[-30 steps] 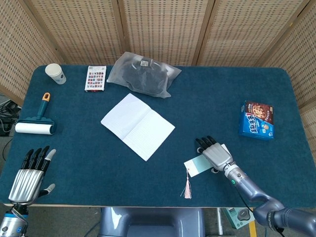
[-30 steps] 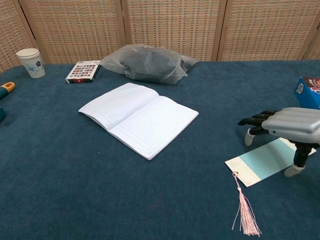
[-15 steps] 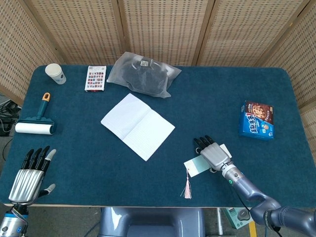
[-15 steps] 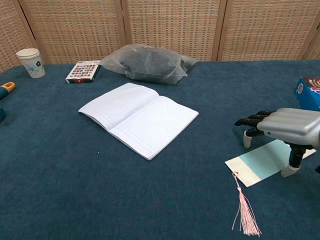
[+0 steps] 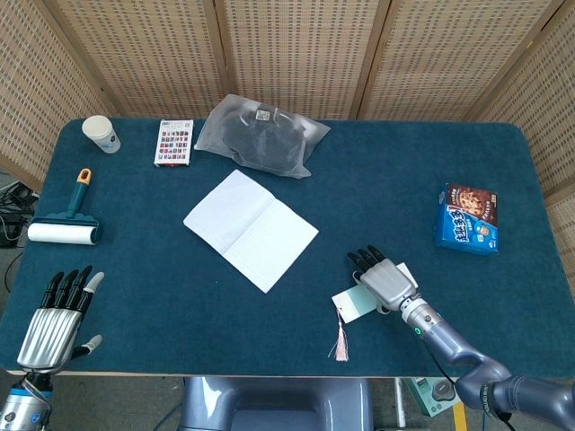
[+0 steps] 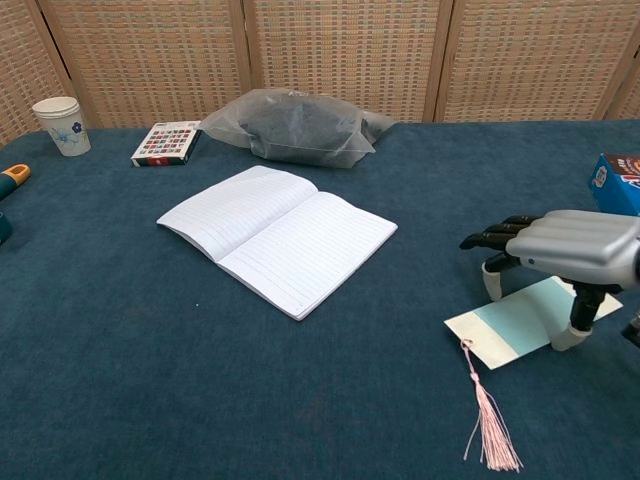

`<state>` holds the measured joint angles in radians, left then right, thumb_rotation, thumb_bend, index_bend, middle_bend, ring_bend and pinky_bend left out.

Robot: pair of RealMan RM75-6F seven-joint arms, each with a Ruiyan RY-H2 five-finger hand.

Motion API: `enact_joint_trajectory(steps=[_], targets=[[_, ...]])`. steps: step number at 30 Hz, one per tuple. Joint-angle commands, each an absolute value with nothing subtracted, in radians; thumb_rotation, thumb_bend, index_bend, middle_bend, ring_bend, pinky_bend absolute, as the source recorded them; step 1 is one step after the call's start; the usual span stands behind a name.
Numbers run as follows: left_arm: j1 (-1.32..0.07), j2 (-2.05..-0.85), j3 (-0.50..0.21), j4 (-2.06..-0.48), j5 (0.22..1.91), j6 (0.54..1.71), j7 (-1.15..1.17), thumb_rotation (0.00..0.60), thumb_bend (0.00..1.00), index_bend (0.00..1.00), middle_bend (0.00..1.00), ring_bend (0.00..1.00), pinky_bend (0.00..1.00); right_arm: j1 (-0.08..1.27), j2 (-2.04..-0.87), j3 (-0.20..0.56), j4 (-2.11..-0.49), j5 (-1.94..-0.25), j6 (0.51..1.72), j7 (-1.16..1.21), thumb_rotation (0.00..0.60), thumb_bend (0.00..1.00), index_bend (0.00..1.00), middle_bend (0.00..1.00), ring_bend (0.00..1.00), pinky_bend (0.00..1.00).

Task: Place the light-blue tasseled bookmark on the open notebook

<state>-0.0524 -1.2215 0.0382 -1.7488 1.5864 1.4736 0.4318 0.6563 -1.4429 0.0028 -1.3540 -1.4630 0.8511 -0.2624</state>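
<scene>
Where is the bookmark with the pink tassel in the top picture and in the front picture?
Head view: the bookmark lies low and right of centre, under the right hand, tassel hanging toward the table's near edge.
Chest view: the bookmark lies at lower right, under the right hand.
Shared landmark: the open notebook lies up and left of it in both.

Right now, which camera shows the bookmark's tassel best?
The chest view: the tassel lies close and unobstructed, its cord and pink fringe clear, trailing from the bookmark under the right robot hand. The head view shows only a small pink wisp near the table edge.
</scene>
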Motion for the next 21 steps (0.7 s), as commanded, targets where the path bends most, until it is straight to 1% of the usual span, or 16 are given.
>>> enact_joint_trajectory(steps=[1, 10, 16, 21], targets=[[-0.052, -1.22, 0.039, -1.749, 1.587, 1.474, 0.43, 0.6, 0.0, 0.0, 0.0, 0.0, 0.0, 0.658, -1.443, 0.002, -1.359, -1.461, 0.85, -0.266, 0.6, 0.2, 0.57, 0.12, 0.01, 0.11], [-0.052, -1.217, 0.039, -1.751, 1.587, 1.475, 0.422, 0.6, 0.0, 0.0, 0.0, 0.0, 0.0, 0.667, -1.436, 0.013, -1.375, -1.459, 0.858, -0.285, 0.6, 0.2, 0.57, 0.11, 0.01, 0.11], [-0.054, -1.213, 0.038, -1.754, 1.583, 1.472, 0.411, 0.6, 0.0, 0.0, 0.0, 0.0, 0.0, 0.689, -1.414, 0.043, -1.407, -1.444, 0.859, -0.319, 0.6, 0.2, 0.57, 0.11, 0.01, 0.11], [-0.057, -1.205, 0.037, -1.754, 1.577, 1.465, 0.388, 0.6, 0.0, 0.0, 0.0, 0.0, 0.0, 0.727, -1.407, 0.077, -1.448, -1.413, 0.835, -0.368, 0.6, 0.2, 0.57, 0.11, 0.01, 0.11]])
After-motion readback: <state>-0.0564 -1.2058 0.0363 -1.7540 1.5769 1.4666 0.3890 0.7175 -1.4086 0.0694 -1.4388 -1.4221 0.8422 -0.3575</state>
